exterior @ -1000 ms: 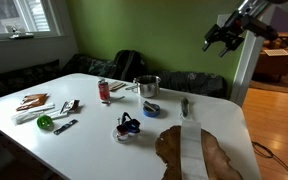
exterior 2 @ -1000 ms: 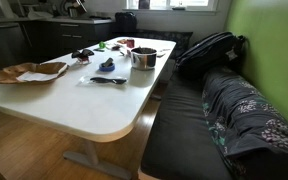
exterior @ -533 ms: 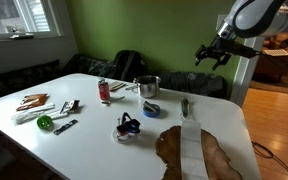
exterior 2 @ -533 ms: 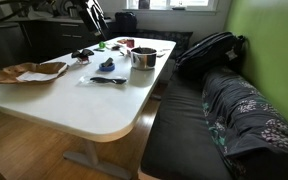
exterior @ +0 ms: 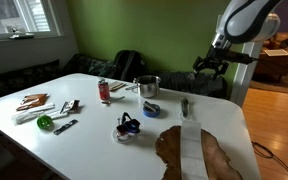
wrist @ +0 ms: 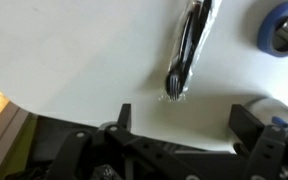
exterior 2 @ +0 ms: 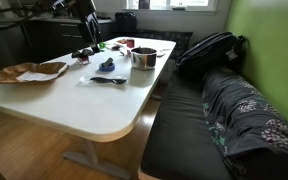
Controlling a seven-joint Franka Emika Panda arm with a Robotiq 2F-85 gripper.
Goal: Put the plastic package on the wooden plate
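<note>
Gripper (exterior: 209, 66) hangs in the air by the edge of the white table (wrist: 74, 50). In the wrist view its fingers are spread wide with nothing between them. Plastic package (wrist: 189, 45) lies flat on the table, its top end cut off by the frame, just short of the wooden plate (exterior: 194, 155). Blue object (wrist: 284, 25) is cropped but recognisably a roll of tape.

One plastic package (exterior: 184, 106), one wooden plate (exterior: 222, 160), one steel pot (exterior: 147, 86) and one red can (exterior: 104, 91).
</note>
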